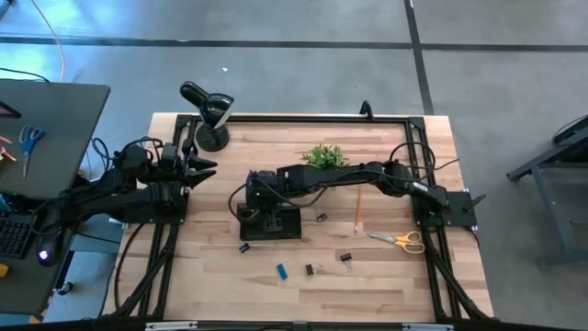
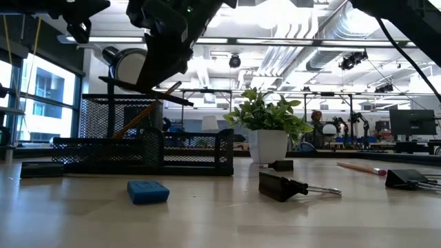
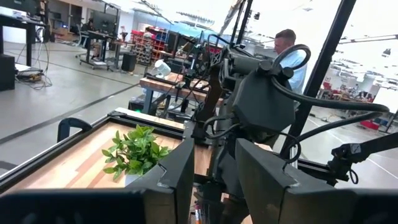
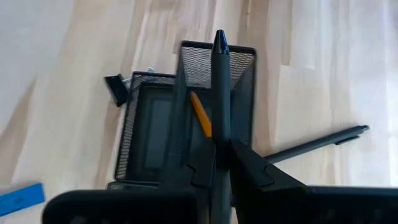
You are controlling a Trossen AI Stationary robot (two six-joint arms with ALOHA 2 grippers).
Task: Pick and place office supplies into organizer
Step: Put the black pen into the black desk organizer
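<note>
The black mesh organizer (image 1: 269, 222) stands mid-table, with an orange pencil (image 4: 200, 116) leaning inside it. My right gripper (image 4: 221, 163) hangs over it, shut on a dark pen (image 4: 221, 87) whose tip is above the tall cup compartment (image 4: 239, 68). Another orange pencil (image 1: 356, 210), the yellow-handled scissors (image 1: 401, 240), a blue eraser (image 1: 282, 270), a second dark pen (image 4: 317, 143) and several binder clips (image 1: 312, 269) lie flat on the wood. My left gripper (image 1: 200, 166) waits open at the table's left edge, nothing between its fingers. My right gripper pinches the dark pen's shaft (image 4: 221, 138) between its two fingers (image 4: 249, 165), slanting down from the table's right side. The pen's tip end (image 4: 220, 41) juts out past the fingertips over the organizer's cup. The pen is lifted clear of the organizer and the table.
A small green potted plant (image 1: 323, 156) stands just behind the right arm. A black gooseneck lamp (image 1: 209, 115) stands at the far left corner. A side desk (image 1: 46, 147) with blue scissors lies beyond the table's left edge. A person (image 3: 289, 46) is in the room behind.
</note>
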